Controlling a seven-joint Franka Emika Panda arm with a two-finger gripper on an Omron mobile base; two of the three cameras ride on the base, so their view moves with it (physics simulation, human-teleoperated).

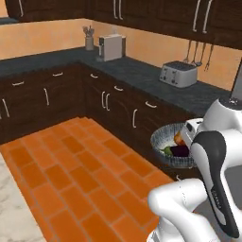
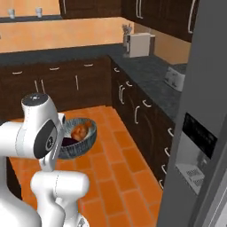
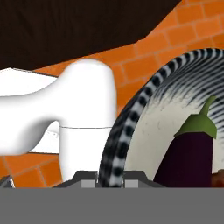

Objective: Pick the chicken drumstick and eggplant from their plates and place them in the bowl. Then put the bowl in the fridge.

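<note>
The bowl [image 1: 172,151] hangs in the air above the orange floor, carried by the arm in front of the dark cabinets, with the eggplant [image 1: 180,150] and drumstick [image 2: 80,131] inside. The fridge [image 2: 201,119] stands close on the right, one of its doors already open.

The claw [image 3: 110,177] is clamped narrow on the bowl's rim — the striped edge rises straight up between its tips, the eggplant just inside the wall beside them.

The bowl looks stiff and fairly heavy for a one-sided rim hold, so it may sag or twist. The glossy food could roll if it tips — best kept level.
</note>
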